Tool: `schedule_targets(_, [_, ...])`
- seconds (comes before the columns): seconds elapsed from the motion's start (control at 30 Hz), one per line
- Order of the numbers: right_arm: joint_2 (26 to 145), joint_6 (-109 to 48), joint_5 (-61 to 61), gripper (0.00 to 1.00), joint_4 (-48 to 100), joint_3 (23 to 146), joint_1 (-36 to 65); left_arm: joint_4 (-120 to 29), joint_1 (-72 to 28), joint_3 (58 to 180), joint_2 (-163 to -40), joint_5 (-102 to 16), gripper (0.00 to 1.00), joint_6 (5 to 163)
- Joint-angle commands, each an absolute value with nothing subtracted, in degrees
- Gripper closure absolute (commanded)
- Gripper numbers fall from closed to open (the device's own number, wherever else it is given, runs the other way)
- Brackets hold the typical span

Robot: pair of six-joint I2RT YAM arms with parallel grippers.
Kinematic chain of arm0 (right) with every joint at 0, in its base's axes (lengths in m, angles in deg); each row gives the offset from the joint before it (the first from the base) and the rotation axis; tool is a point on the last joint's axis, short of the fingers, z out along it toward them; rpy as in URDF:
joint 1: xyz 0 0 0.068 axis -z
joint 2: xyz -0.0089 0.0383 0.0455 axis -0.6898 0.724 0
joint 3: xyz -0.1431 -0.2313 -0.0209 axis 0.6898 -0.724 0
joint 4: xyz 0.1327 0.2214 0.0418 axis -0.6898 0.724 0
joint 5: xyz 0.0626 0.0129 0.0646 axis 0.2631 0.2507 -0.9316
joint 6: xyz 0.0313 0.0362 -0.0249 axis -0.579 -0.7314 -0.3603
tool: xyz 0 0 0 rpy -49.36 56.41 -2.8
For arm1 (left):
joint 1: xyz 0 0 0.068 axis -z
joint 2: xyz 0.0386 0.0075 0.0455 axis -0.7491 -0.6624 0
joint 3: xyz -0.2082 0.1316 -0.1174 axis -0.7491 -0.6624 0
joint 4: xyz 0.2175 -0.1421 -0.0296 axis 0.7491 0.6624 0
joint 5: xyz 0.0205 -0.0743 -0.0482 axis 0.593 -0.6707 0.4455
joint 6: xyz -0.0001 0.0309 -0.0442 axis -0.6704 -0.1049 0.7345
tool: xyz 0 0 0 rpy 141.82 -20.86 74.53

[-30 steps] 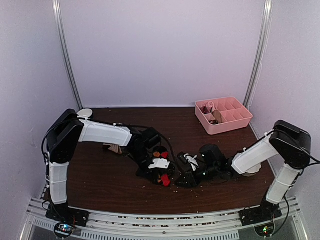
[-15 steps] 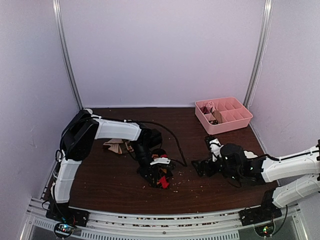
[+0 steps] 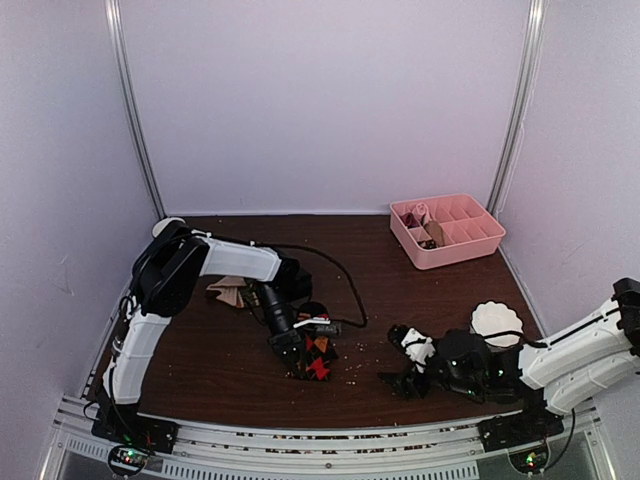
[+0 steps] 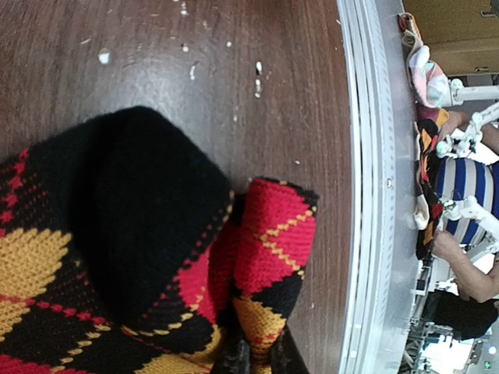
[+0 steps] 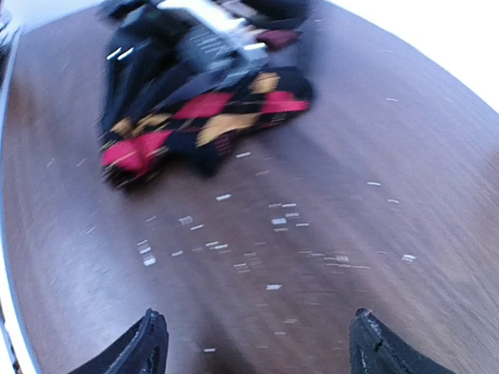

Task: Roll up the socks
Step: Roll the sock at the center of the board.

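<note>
The left gripper (image 4: 254,360) has its fingers pressed together on a fold of the black argyle sock (image 4: 132,257), which lies bunched on the brown table (image 3: 220,365). The right gripper (image 5: 259,323), fingers spread around nothing, sits low to that sock's right. The beige striped sock (image 3: 228,292) lies behind and left of it, and the pink tray (image 3: 470,245) is well behind to its right.

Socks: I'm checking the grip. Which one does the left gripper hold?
The black argyle sock, with red and orange diamonds; the beige sock lies apart, untouched, farther back.
</note>
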State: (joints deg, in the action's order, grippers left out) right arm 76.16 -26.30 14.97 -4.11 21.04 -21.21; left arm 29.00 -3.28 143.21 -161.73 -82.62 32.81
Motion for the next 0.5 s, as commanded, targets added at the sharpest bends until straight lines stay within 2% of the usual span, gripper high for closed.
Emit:
schedule_targets(0.0, [83.7,-14.5,8.4,0.23,-6.5,27.1,-27.1,26.5,-3.7,143.3,-166.4,-73.8,0.94,35.4])
schedule_targets(0.27, [99.0,-3.2,4.7,0.42,-2.8,42.8,-29.3,26.0,-3.7,143.7,-167.6,-72.0,0.92,37.5])
schedule_targets(0.47, [106.1,0.8,3.8,0.52,0.0,49.1,-29.1,26.3,-3.7,144.1,-167.6,-72.0,0.92,37.0])
